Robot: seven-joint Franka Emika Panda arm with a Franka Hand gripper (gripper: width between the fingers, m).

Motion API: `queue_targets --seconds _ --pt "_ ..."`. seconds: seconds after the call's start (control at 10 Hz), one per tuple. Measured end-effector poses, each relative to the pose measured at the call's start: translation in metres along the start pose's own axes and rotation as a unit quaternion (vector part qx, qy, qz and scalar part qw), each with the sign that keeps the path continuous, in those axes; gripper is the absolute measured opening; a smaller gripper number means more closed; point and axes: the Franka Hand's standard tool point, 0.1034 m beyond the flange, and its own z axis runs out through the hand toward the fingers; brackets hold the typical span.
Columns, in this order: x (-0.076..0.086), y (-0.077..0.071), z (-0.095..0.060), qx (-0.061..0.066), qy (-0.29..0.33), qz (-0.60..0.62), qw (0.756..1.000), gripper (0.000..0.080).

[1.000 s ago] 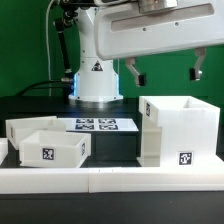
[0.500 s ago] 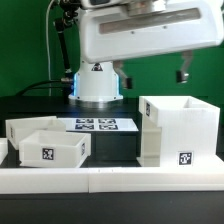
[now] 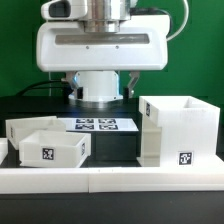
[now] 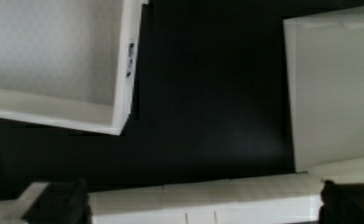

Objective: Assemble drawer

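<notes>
The tall hollow white box casing (image 3: pixel 180 130) stands at the exterior view's right, with a tag on its front. Two small open-top trays sit at the left: the front tray (image 3: pixel 48 148) shows its tag, and the second tray (image 3: pixel 28 127) is close behind it. My gripper (image 3: pixel 103 84) hangs high above the table's middle, open and empty, touching nothing. In the wrist view my gripper (image 4: pixel 200 200) has its dark fingertips (image 4: pixel 54 200) wide apart. A tray (image 4: pixel 46 60) lies on one side, the casing (image 4: pixel 339 80) on the other, with dark table between them.
The marker board (image 3: pixel 105 125) lies flat in front of the robot base. Long low white border rails (image 3: pixel 110 180) run along the front edge and also show in the wrist view (image 4: pixel 197 195). A green wall stands behind.
The hand has swung toward the exterior view's left, from above the casing to above the table's middle. The casing and trays have not moved.
</notes>
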Motion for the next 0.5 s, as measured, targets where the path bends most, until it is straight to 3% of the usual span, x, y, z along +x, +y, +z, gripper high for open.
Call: queue_targets --seconds 0.4,0.5 --pt "0.000 0.001 0.001 0.001 -0.001 0.001 1.000 0.0648" --pt "0.000 0.013 0.005 0.012 0.001 0.008 1.000 0.0648"
